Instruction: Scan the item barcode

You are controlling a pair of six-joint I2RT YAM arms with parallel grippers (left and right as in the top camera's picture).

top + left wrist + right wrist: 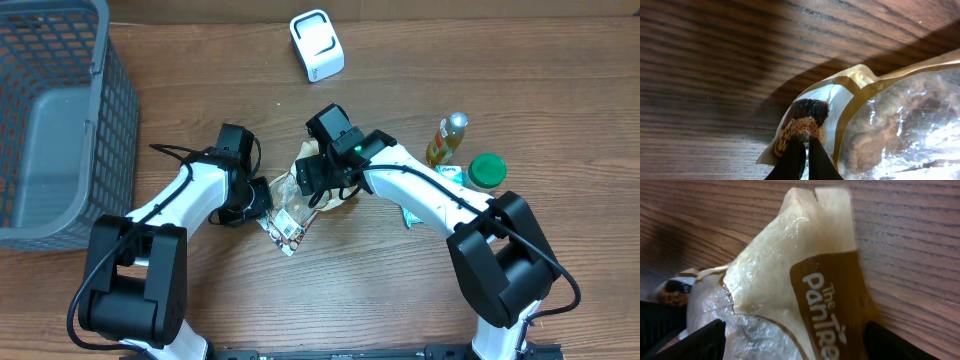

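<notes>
The snack bag (288,215) lay in the middle of the surface (400,300), between the two arms. The left pincer (804,142) was pinched tight on the bag's printed corner. The right pincer (795,342) stood wide, its fingers (700,340) on either side of the bag's other end. A white device (317,45) sat well apart, near the far edge.

Overhead: snack bag (288,218) was partly hidden under right end effector (322,185); its print was too small to read. Basket (112,120) was cut off by left edge. Right wrist: bag lettering was cut by bottom edge.
</notes>
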